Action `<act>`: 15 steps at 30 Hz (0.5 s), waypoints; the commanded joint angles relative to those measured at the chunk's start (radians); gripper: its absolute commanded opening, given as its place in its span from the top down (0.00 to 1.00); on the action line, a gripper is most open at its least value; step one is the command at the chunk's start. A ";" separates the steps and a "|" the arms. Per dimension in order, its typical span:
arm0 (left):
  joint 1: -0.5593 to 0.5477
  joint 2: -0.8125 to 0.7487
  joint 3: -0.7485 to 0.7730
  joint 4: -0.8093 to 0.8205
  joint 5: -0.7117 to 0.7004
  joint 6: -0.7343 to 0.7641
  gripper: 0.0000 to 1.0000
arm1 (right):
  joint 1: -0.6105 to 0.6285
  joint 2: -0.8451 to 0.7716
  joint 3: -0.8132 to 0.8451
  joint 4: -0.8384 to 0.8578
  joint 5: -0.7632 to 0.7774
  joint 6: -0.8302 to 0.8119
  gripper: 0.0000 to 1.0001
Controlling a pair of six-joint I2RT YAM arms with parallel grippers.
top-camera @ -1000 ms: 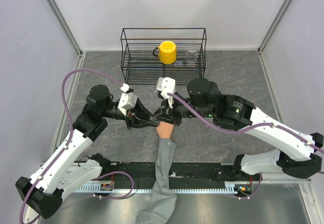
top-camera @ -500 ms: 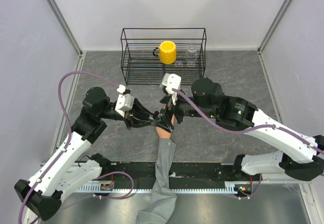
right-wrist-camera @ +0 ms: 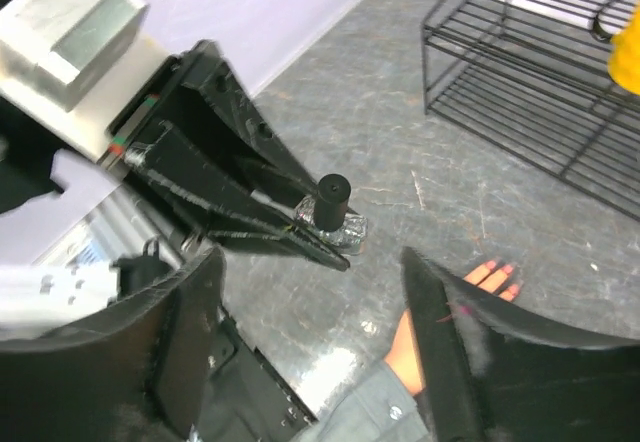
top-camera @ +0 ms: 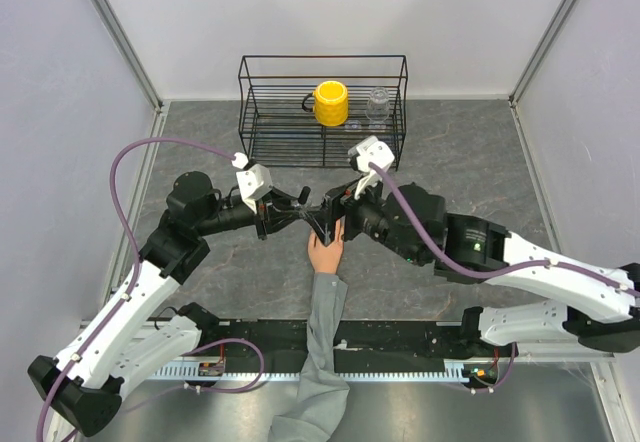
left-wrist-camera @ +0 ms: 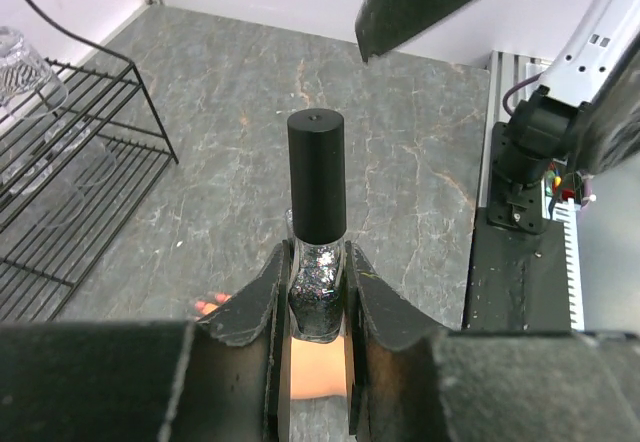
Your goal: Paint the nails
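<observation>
Two black fingers [left-wrist-camera: 243, 314] of the left gripper [left-wrist-camera: 316, 267] are pressed against the glass body of a nail polish bottle [left-wrist-camera: 317, 177], one on each side, so this gripper is closed on it. The black cap is on the bottle, and the lower part of the glass is covered by the fingers. Below the bottle, in the left wrist view, only a strip of peach skin shows between them. The right gripper [right-wrist-camera: 305, 255] has its jaws wide apart and holds nothing; its own fingers are blurred in its camera, and the bottle cap stands beyond them, not touching them. The mannequin hand [top-camera: 326, 255] lies on the grey table [top-camera: 480, 162] well below the two grippers, and its grey sleeve [top-camera: 322, 342] runs to the near edge, where the frame cuts it off. The nails [right-wrist-camera: 497, 270] are on the fingertips that point toward the wire rack [top-camera: 322, 112]. In the right wrist view a few pink tips show and the rest are hidden behind the right finger. From above, the fingertips are covered by the black parts of the grippers, so I cannot tell how many are pink. In the rack stand a yellow mug [top-camera: 331, 103] and a glass jar [top-camera: 378, 105].
</observation>
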 commanded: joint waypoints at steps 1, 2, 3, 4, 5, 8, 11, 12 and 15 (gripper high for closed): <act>0.002 -0.007 0.039 0.011 -0.053 0.026 0.98 | 0.046 0.056 0.005 0.071 0.240 0.050 0.28; 0.002 -0.007 0.039 0.011 -0.050 0.026 0.98 | 0.049 0.062 0.002 0.096 0.251 0.041 0.32; 0.002 -0.007 0.039 0.011 -0.045 0.026 0.98 | 0.051 0.065 -0.003 0.113 0.255 0.037 0.34; 0.002 -0.006 0.039 0.012 -0.042 0.024 0.98 | 0.052 0.074 -0.012 0.125 0.258 0.035 0.34; 0.002 -0.006 0.040 0.011 -0.039 0.023 0.98 | 0.053 0.079 -0.014 0.145 0.262 0.034 0.38; 0.000 -0.006 0.040 0.011 -0.036 0.021 0.98 | 0.054 0.099 -0.014 0.159 0.272 0.037 0.45; 0.002 -0.006 0.042 0.012 -0.032 0.021 0.98 | 0.054 0.109 -0.027 0.185 0.255 0.037 0.45; 0.002 -0.007 0.042 0.012 -0.026 0.021 0.98 | 0.056 0.112 -0.038 0.192 0.249 0.035 0.45; 0.002 -0.007 0.042 0.012 -0.016 0.020 0.98 | 0.054 0.114 -0.056 0.206 0.242 0.038 0.48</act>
